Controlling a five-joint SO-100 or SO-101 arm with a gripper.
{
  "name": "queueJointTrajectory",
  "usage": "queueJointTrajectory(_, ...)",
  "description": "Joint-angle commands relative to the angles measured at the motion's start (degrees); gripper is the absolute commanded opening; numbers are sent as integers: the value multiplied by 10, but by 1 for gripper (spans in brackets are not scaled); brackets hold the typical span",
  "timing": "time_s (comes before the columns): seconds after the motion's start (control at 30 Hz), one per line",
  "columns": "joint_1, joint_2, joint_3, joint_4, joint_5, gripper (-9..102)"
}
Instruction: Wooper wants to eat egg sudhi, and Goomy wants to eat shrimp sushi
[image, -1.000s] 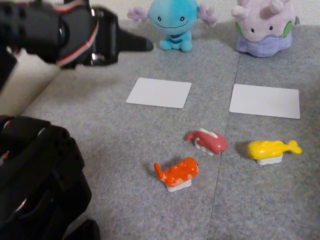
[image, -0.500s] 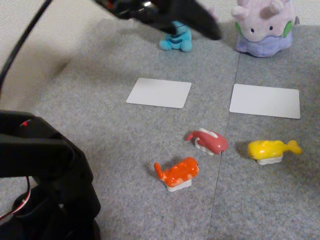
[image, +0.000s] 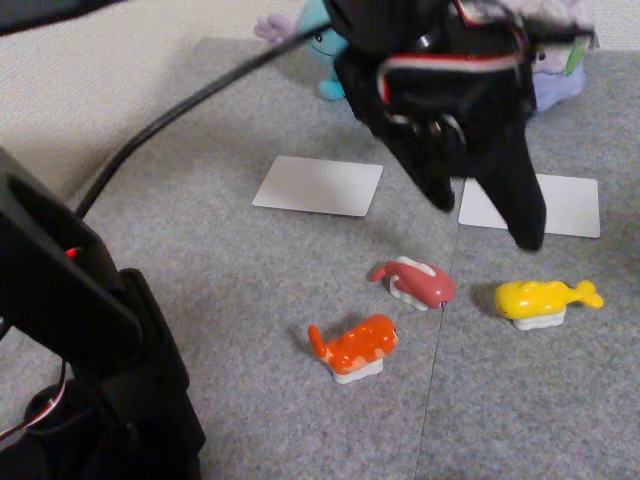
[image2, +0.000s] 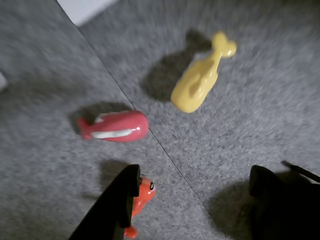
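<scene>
While claw (image: 485, 225) gapes above | egg sudhi (image: 542, 300) on carpet (image: 200, 260)

The floor is covered by grey carpet tiles (image: 250, 290), laid edge to edge. A seam (image: 432, 370) between two tiles is seen running from the far side toward the camera in the fixed view, and the same seam (image2: 165, 155) is crossed diagonally in the wrist view. A paler beige wall (image: 90, 90) is seen beyond the tiles at upper left. Soft, short shadows are cast under diffuse light.
</scene>
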Motion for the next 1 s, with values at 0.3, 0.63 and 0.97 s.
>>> queueJointTrajectory(0.3,15,-104,-32,-112,7,27)
queueJointTrajectory(0.63,12,-176,-43,-150,20,27)
queueJointTrajectory(0.97,34,-287,-131,-135,19,26)
